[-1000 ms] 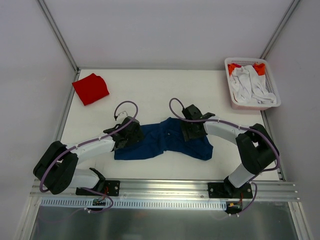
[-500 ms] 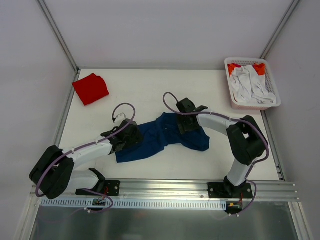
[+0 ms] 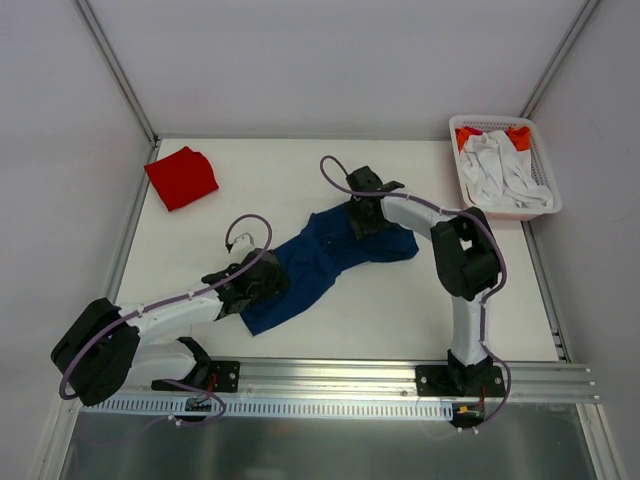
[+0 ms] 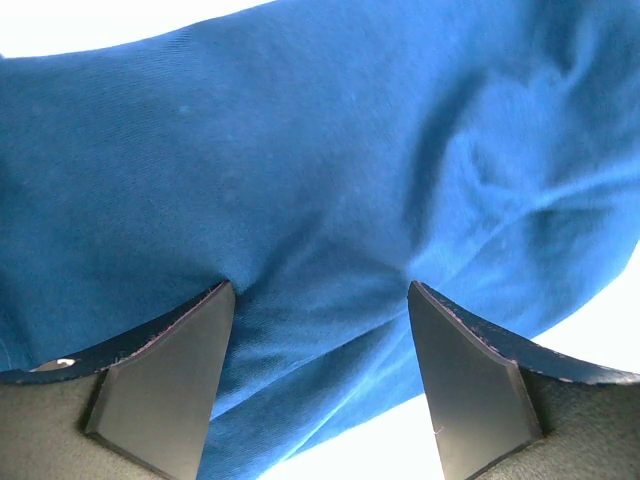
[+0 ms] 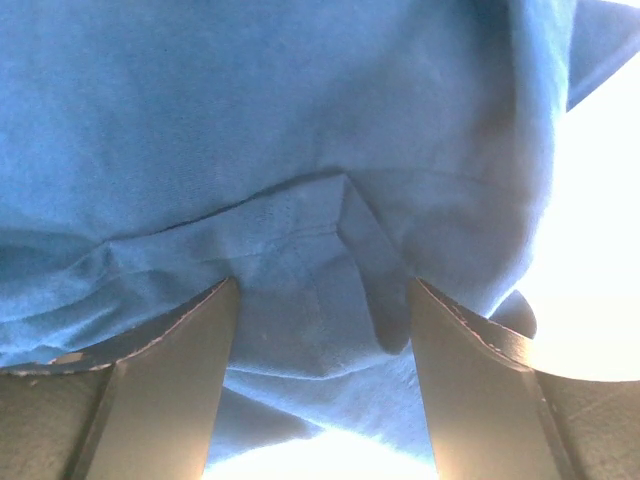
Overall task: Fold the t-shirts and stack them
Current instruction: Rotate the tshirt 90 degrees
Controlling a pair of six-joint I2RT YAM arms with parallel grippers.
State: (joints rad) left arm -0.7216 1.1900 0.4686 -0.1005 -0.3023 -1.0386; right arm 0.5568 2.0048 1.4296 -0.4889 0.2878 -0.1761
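Observation:
The navy blue t-shirt [image 3: 322, 255] lies crumpled in a diagonal band across the middle of the table, its print hidden. My left gripper [image 3: 262, 285] presses on its lower left end with open fingers. My right gripper [image 3: 365, 216] presses on its upper right end with open fingers. In the left wrist view blue cloth [image 4: 330, 180] fills the frame and bunches between the fingers of the left gripper [image 4: 320, 300]. In the right wrist view a folded hem of the shirt [image 5: 330, 250] sits between the fingers of the right gripper [image 5: 322, 300]. The red t-shirt [image 3: 182, 177] lies folded at the far left corner.
A white slatted basket [image 3: 463, 207] with white and orange cloth stands at the far right corner. The white table [image 3: 400, 320] is walled by metal rails on the left and right. The arm bases sit on a rail at the near edge.
The right gripper has moved up and left with its end of the navy shirt. The left gripper has barely moved, so the shirt is now turned on a slant.

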